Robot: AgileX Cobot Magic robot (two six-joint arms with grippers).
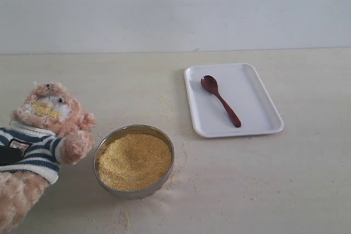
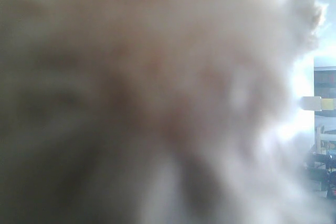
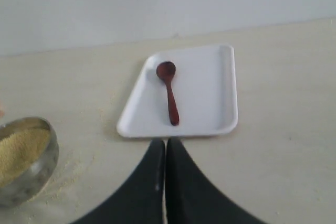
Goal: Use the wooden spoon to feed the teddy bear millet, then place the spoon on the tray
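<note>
Teddy bear fur lay right against the left wrist camera and blurred out everything, but the left jaws stood partly open, holding the bear. Seen from outside, the bear leaned at the left of the desk, just beside the bowl of millet, with yellow grains stuck on its muzzle. Well apart to the right, the wooden spoon lay flat inside the tray, touched by nothing. The right jaws were pressed together and empty, short of the tray. Feeding looked done and the spoon set down where it belonged; nothing seemed left.
</note>
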